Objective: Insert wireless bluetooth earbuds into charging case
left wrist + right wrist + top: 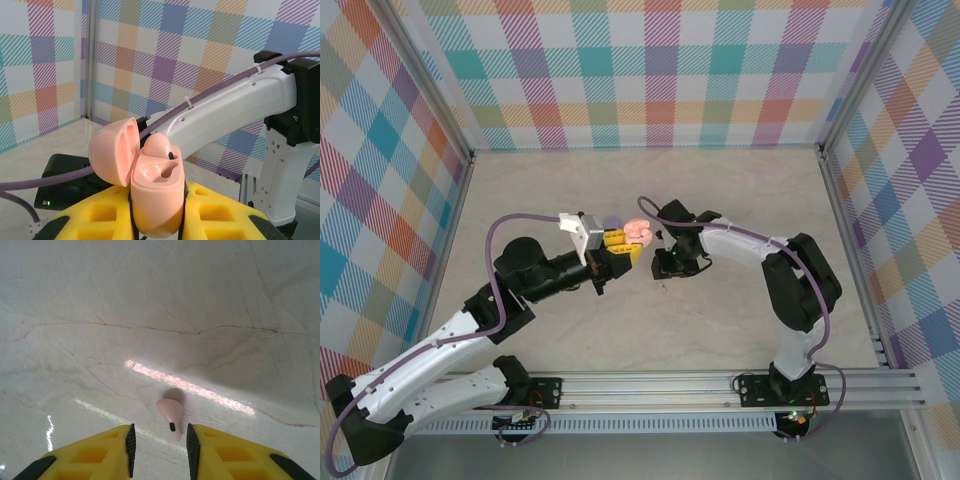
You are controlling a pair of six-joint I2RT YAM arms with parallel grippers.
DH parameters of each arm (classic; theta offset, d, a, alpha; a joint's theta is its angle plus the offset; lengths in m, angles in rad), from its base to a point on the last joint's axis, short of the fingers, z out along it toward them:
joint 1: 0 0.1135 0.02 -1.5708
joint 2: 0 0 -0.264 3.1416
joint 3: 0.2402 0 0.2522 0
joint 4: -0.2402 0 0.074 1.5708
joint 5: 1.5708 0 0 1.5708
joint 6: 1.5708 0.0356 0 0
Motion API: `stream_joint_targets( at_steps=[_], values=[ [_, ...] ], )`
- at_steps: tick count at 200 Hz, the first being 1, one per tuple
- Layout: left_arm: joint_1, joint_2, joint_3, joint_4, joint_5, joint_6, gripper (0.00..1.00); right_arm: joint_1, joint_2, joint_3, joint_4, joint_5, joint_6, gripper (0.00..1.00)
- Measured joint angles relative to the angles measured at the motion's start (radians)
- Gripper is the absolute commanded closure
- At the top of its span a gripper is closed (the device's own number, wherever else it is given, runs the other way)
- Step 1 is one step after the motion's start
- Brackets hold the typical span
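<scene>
Yellow fingers (95,215) of your left gripper (159,202) are clamped on the pink charging case (156,197), one on each side of its body. Its lid (112,152) hangs open to the left. One pale pink earbud (159,145) sits in the far socket, and the near socket (152,173) gapes empty. Behind the case, your right arm (235,110) crosses the view.

Over on your right gripper (160,432), the black pads (131,445) stand a narrow gap apart with nothing pinched. The loose earbud (169,410) lies on the marble-look table (150,315), right at the mouth of that gap, its stem pointing near. You can't tell whether a pad touches it. From above, the case sits mid-table, just left of your right gripper.
</scene>
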Motion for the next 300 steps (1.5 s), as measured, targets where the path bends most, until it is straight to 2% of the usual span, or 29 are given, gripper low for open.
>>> stream_joint_targets(
  at_steps=[66,147,203,226,273,300],
  values=[
    [0.000,-0.005,0.000,0.000,-0.002,0.000,0.90,0.050,0.074,0.050,-0.073,0.083,-0.018,0.63],
    [0.000,-0.005,0.000,0.000,-0.002,0.000,0.90,0.068,0.130,0.084,-0.102,0.170,-0.014,0.74],
    [0.000,-0.004,0.000,0.000,-0.002,0.000,0.89,0.069,0.130,0.094,-0.125,0.241,0.001,0.78],
    [0.000,0.001,0.000,0.000,-0.002,0.000,0.89,0.069,0.130,0.099,-0.127,0.251,0.000,0.76],
    [0.000,0.008,0.000,-0.019,-0.002,0.000,0.90,0.069,0.130,0.132,-0.143,0.266,-0.016,0.59],
    [0.000,0.012,0.000,-0.021,-0.002,0.000,0.89,0.069,0.127,0.132,-0.149,0.265,-0.014,0.59]
  ],
)
